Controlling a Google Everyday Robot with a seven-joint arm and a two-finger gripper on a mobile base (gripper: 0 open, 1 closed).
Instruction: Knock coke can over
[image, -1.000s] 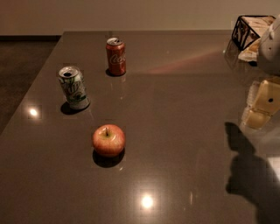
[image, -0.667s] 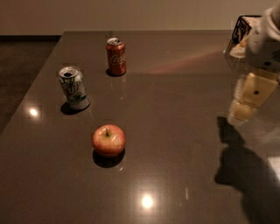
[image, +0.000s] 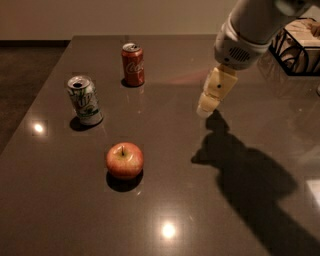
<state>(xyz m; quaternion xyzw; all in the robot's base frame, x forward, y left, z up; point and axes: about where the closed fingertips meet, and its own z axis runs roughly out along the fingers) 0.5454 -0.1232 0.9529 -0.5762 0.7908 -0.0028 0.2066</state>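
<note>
Coke can (image: 133, 64) stands upright, upper centre-left of frame, on dark surface (image: 60, 200) near its far edge. Gripper (image: 204, 110) hangs right of centre, tip angled down-left, well apart from coke can, shadow on surface below it. Can't tell if it's open or closed. White-green can (image: 85, 100) upright at left. Apple (image: 124, 160) lower-left of centre. Wire basket (image: 300, 50) upper right.

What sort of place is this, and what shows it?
Probably an office break room: a dark table holds a coke can, a white-and-green can and an apple. The gripper hangs right of the coke can.
</note>
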